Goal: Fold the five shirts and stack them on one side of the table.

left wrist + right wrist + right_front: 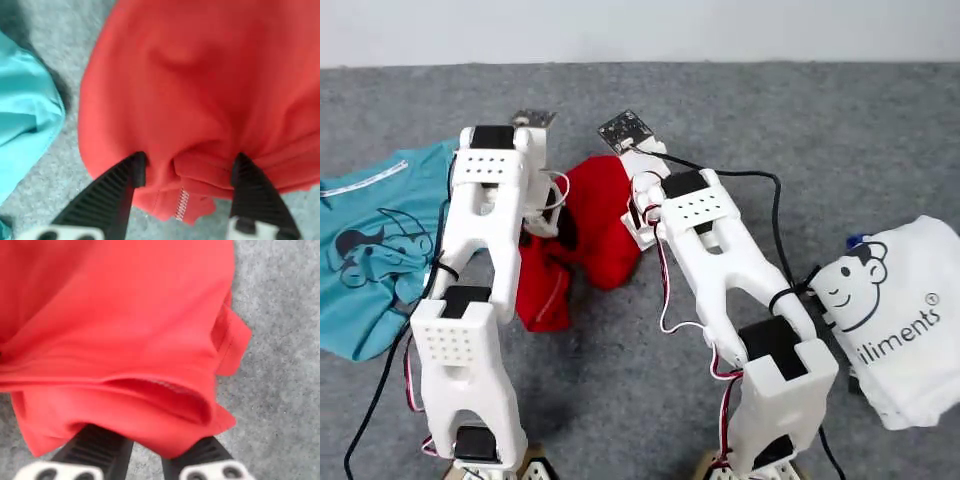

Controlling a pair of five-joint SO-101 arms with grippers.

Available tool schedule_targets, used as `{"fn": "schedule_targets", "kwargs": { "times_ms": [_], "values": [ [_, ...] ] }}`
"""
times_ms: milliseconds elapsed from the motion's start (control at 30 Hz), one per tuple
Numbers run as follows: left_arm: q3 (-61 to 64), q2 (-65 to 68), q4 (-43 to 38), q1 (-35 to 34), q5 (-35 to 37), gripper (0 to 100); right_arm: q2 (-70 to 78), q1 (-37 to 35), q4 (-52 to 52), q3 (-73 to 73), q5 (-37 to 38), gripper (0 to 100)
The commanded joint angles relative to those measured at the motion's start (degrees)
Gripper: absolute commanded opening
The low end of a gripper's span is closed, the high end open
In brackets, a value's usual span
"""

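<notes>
From where I stand, the 2 white arms lean in over the grey table (800, 120) and meet at the red shirt (595, 235), which sits bunched in a heap between them near the middle. The left gripper (190, 162) is part open at the red shirt: its 2 black fingers (117, 187) straddle a thick wad of fabric near the hem, and a stitched edge hangs out below the tips. The right gripper (150, 442) is grasping the red shirt, fingers (95, 447) close together with a folded edge of cloth draped over their tips and a sleeve sticking out to one side. Part of the shirt trails down toward the left arm's base in a crumpled tail. A teal shirt (370, 250) with a dark print lies spread loosely at the left edge of the table, just beside the left arm. A white shirt (905, 320) with a cartoon face on it lies in a rough bundle at the right edge, near the right arm's base and well apart from the red one
</notes>
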Motion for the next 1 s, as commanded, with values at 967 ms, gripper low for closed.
{"fn": "schedule_targets", "kwargs": {
  "times_ms": [967],
  "values": [
    [5.1, -19.3, 1.6, 2.5, -8.8, 28, 6.1, -4.9, 20.5, -12.3, -7.5, 23.6]
  ]
}}
